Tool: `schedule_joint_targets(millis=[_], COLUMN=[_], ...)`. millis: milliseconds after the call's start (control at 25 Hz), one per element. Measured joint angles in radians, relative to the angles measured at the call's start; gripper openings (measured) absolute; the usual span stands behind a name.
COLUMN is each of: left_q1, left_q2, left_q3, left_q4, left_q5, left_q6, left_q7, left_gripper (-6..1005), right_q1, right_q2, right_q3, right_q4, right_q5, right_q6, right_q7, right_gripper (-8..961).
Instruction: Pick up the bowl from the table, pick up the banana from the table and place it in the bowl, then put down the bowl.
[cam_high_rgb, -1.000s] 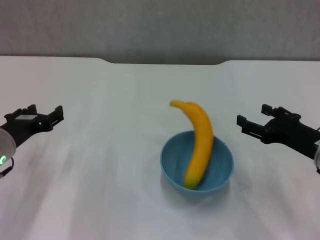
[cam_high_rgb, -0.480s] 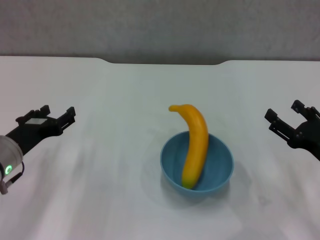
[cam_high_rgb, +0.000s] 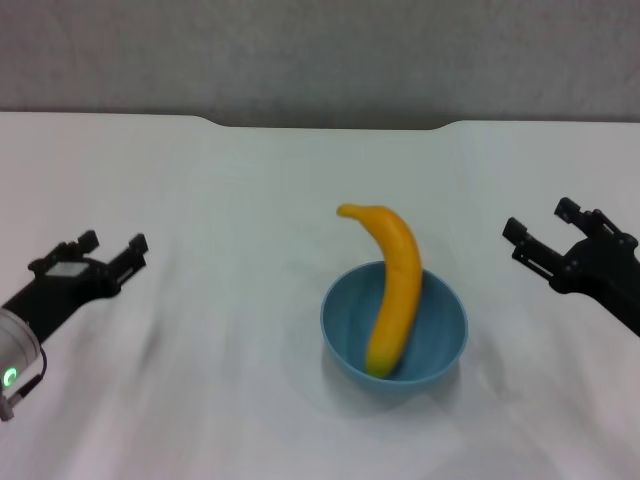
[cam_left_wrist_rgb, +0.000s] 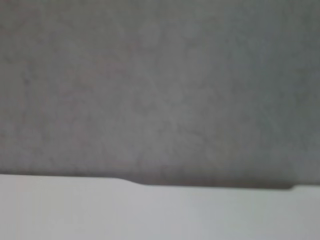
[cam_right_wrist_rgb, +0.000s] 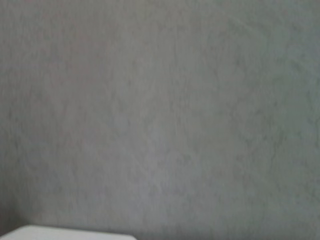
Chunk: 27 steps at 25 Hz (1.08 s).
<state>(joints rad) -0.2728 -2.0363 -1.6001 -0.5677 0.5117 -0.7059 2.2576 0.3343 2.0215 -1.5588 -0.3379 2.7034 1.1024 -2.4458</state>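
Observation:
The light-blue bowl (cam_high_rgb: 394, 325) stands on the white table (cam_high_rgb: 240, 200), a little right of the middle and near the front. The yellow banana (cam_high_rgb: 392, 285) leans in it, one end on the bowl's floor, the other sticking up over the far rim. My left gripper (cam_high_rgb: 112, 249) is open and empty, far left of the bowl. My right gripper (cam_high_rgb: 542, 232) is open and empty, to the right of the bowl. Neither touches the bowl or the banana. The wrist views show neither thing.
The table's far edge has a shallow dark notch (cam_high_rgb: 335, 124) in front of a grey wall (cam_high_rgb: 320, 50). The left wrist view shows the wall and the table's far edge (cam_left_wrist_rgb: 150, 182); the right wrist view shows mostly wall (cam_right_wrist_rgb: 160, 110).
The left arm swung a little forward and then drew back. The right gripper pulled away to the right, then came slightly back inward. The banana rocked a little in the bowl.

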Motion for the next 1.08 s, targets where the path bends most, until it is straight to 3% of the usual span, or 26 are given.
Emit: schedule_joint_targets(millis=[280, 1080], left_q1=[-0.029, -0.075], left_q2=[-0.006, -0.012], left_q3=[0.017, 0.032], left_q4=[0.115, 0.137], left_q5=[-0.075, -0.078], left_q6=[-0.121, -0.15], left_q7=[0.141, 0.135], left_gripper=[746, 740], right_q1=[-0.005, -0.003], right_q2=[0.001, 0.003], right_q3=[-0.032, -0.052], right_q4=[0.008, 0.006], right_q5=[0.053, 0.117], right_q6=[0.04, 0.048], right_q7=[0.041, 0.086], right_gripper=[879, 880])
